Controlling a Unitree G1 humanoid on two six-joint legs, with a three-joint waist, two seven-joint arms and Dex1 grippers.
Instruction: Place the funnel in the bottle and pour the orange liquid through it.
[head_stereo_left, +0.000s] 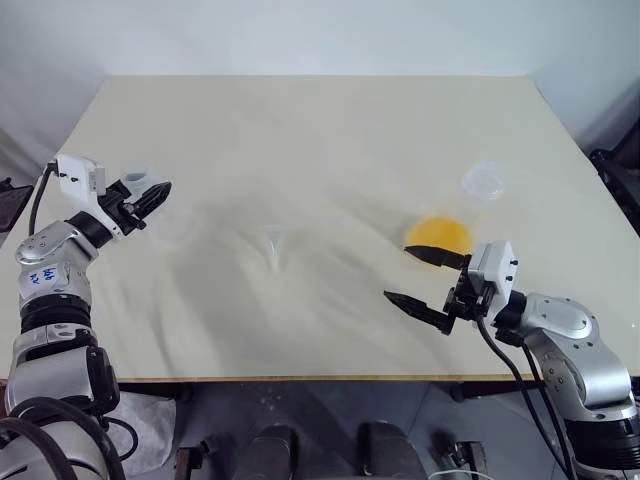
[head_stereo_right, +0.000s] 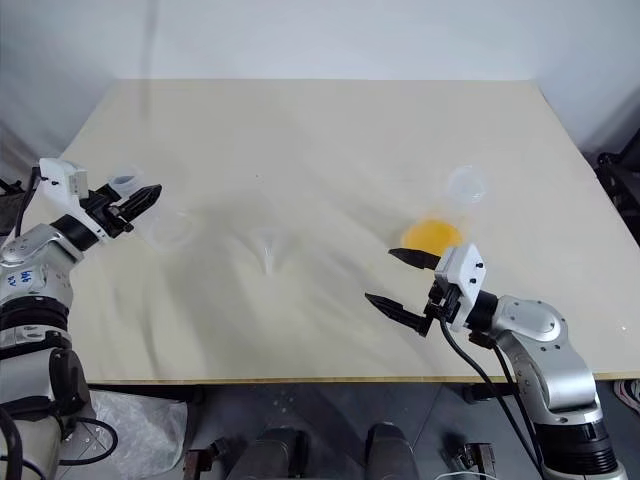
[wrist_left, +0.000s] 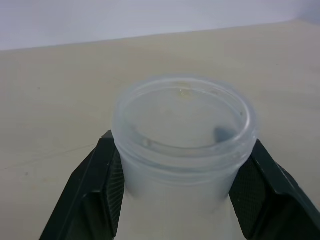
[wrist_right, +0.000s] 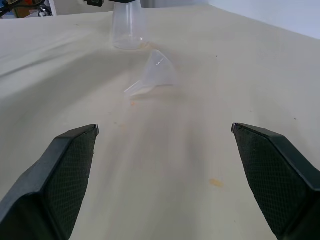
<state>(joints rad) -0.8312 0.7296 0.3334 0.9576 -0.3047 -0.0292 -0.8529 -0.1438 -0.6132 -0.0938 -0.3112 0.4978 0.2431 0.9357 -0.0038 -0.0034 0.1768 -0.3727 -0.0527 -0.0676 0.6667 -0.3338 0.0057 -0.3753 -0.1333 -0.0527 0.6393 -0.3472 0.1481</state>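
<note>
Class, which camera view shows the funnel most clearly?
The right wrist view: the funnel lies on its side on the table, cone and stem both distinct. In the two eye views it is a faint clear shape mid-table.

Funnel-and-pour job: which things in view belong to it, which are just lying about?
Job:
- bottle, neck between left pincer fingers
- funnel, lying on its side
- orange liquid in larger flask
- right pincer, open

Lying about:
- only the table itself

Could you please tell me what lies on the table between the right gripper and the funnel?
Nothing: in the right wrist view, bare table runs from the open right gripper to the funnel lying on its side.
</note>
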